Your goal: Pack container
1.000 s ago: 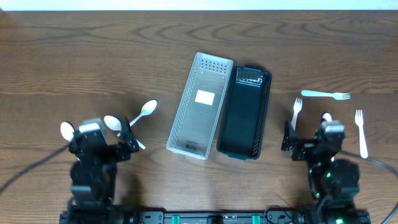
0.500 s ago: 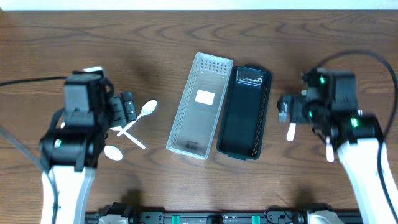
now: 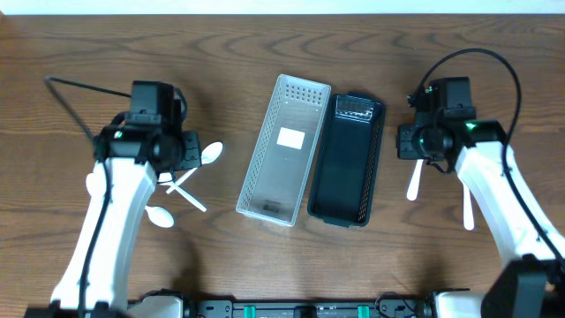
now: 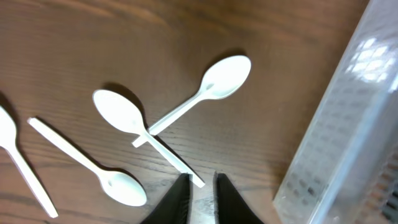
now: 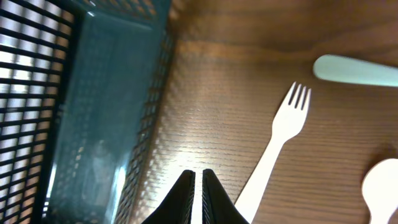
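left gripper (image 4: 200, 190): fingers nearly together, nothing between them, hanging over the wood just beside the crossed spoons.
right gripper (image 5: 198, 186): fingers pressed close, holding nothing, above bare table between the black basket and a fork.
crossed spoons (image 4: 180, 115): two white spoons lying one over the other, near the white basket.
white basket (image 3: 282, 148): mid-table, a white label inside, touching the black basket (image 3: 348, 160) on its right.
fork (image 5: 272, 150): white, flat on the table, tines pointing away, just beside the black basket's mesh wall.
table (image 3: 265, 44): dark wood grain.
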Robot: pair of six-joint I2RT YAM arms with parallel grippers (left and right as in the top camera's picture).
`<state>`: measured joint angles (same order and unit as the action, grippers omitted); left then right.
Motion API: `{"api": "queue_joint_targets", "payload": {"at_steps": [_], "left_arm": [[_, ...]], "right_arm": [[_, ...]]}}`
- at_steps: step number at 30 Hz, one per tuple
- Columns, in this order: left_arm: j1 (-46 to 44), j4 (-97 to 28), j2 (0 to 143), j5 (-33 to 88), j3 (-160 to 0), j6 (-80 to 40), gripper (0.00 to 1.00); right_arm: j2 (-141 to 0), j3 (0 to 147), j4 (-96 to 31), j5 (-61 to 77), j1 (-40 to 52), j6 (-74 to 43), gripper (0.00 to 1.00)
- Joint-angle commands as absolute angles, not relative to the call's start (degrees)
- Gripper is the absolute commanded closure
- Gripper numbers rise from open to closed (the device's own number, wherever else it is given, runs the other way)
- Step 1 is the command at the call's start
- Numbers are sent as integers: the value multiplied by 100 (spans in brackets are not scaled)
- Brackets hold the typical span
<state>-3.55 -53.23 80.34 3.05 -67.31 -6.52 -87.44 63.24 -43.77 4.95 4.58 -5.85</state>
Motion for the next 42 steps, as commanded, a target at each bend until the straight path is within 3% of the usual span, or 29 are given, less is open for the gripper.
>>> {"api": "queue_joint_targets", "payload": {"at_steps": [1,5,20,26,31,42], "left_arm": [[-373,-5330,8420,416,-6805,-628,93],[-412,-5306,8792,589,-6805,-624,94],[-1459,-5242,9059,607,-6772,-626,94],[-1487,-5249,9126,663,-6755,-582,94],[-1487,-5288,9369,1452,-6685,-497,94],[-1487,-5776,9697,1789,-6622,-495,94]], "right_arm": [[-9061,6445,-4318,449,528,-572,92],[-9461,6445,-4136,458,530,-576,94],[-10503,6445,-3271,1212,532,-576,88],[-10512,6445,-3218,1232,534,-576,87],[-10512,6445,-3181,1278,532,-578,87],[-10512,6445,-2707,2305,534,-569,85]]}}
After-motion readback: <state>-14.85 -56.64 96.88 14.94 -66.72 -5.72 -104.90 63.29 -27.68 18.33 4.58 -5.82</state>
